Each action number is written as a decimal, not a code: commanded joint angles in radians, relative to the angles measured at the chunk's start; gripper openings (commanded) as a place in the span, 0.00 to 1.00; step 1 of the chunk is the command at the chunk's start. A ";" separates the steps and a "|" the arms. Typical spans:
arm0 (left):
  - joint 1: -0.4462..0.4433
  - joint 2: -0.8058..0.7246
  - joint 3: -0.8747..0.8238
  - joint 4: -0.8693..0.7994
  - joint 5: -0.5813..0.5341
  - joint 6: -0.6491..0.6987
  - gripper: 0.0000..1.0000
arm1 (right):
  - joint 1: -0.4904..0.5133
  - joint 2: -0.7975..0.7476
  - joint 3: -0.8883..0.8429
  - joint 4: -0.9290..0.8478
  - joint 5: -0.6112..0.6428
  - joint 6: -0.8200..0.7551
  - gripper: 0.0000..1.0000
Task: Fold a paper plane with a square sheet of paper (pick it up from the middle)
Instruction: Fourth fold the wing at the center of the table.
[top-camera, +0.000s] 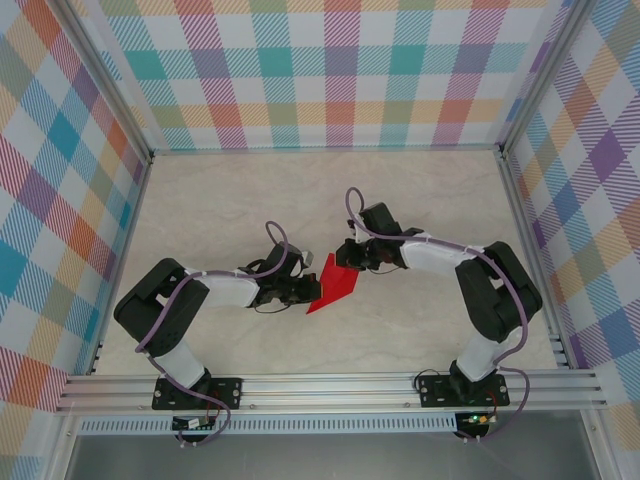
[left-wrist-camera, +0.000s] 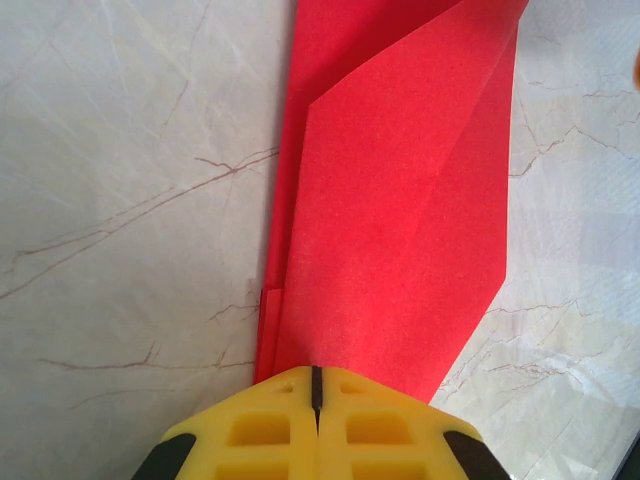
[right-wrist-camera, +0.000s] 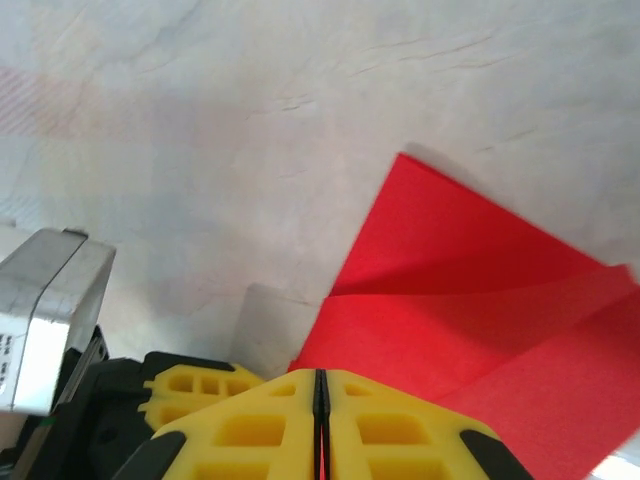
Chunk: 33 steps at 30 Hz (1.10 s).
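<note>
The red sheet of paper (top-camera: 333, 285) is folded into a long creased shape with a pointed end and sits mid-table between both grippers. My left gripper (top-camera: 308, 292) is shut on its lower left end. In the left wrist view the paper (left-wrist-camera: 400, 200) fans out from the closed yellow fingertips of that gripper (left-wrist-camera: 316, 375). My right gripper (top-camera: 350, 262) is shut on the upper right edge. The right wrist view has the paper (right-wrist-camera: 470, 290) spreading right from this gripper's closed tips (right-wrist-camera: 320, 375), with a sliver of red in the slit.
The pale marble tabletop (top-camera: 420, 200) lies bare all around the paper. Checkered walls (top-camera: 320, 70) enclose the back and sides, and an aluminium rail (top-camera: 330, 390) runs along the near edge. The left gripper's yellow finger (right-wrist-camera: 190, 385) sits close to the right one.
</note>
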 joint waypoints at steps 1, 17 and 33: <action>0.009 0.036 -0.024 -0.162 -0.065 0.021 0.00 | 0.022 0.046 -0.017 0.019 -0.055 -0.017 0.10; 0.009 0.033 -0.028 -0.184 -0.071 0.019 0.00 | -0.084 0.182 0.047 -0.021 0.016 -0.026 0.09; 0.010 0.033 -0.033 -0.170 -0.063 0.015 0.00 | -0.097 0.069 0.071 -0.032 -0.060 -0.028 0.10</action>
